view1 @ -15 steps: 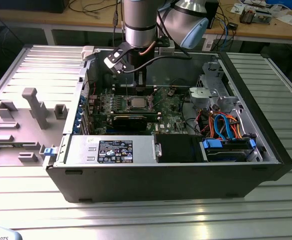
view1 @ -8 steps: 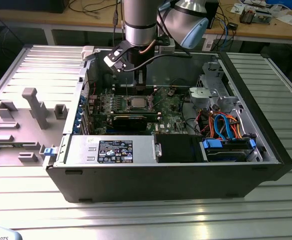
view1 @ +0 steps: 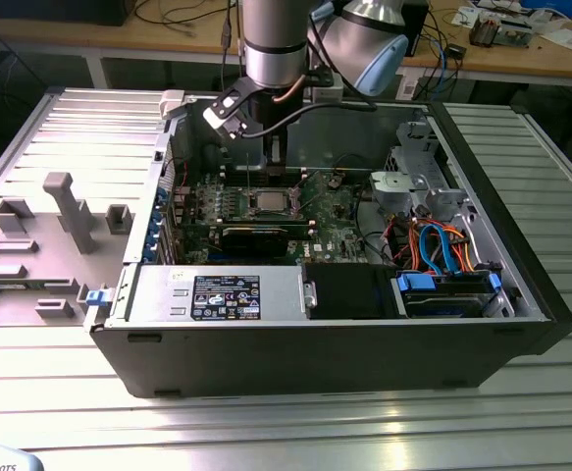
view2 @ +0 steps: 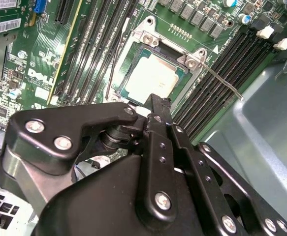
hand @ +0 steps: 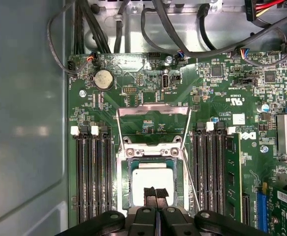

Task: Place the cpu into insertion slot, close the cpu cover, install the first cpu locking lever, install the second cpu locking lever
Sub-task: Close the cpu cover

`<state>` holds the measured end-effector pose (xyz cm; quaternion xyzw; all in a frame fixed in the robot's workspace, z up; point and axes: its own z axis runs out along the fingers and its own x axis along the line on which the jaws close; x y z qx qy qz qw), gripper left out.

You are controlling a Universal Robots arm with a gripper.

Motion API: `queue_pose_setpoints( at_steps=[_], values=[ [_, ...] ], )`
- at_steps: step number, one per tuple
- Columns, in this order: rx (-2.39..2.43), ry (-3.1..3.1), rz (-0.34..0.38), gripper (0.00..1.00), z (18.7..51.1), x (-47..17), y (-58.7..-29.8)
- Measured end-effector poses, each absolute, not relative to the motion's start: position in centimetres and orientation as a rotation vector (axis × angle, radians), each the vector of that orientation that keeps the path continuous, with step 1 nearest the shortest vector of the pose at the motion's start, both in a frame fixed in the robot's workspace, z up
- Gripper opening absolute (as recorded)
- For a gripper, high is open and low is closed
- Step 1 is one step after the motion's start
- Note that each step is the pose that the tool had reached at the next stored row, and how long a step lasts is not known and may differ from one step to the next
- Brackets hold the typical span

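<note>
One cpu (hand: pixel 150 179) is seen lying flat in the insertion slot (hand: pixel 124 187), edges squared to it. The cpu cover (hand: pixel 153 110) is swung open, away from the gripper (hand: pixel 156 192), whose fingertips are pressed together over the cpu.

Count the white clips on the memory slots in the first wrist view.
4 white clips: two beside the cpu on one side, two on the other; the claw may hide more.

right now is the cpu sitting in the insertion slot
Yes, the cpu lies flat inside the insertion slot, silver top facing up.
</note>
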<state>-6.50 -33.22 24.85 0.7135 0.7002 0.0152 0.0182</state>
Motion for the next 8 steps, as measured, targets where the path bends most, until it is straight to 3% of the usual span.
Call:
queue_pose_setpoints(
  at_steps=[8],
  values=[
    [2.216, 2.175, 0.048, 0.11, 25.31, -6.5, -33.21]
  ],
)
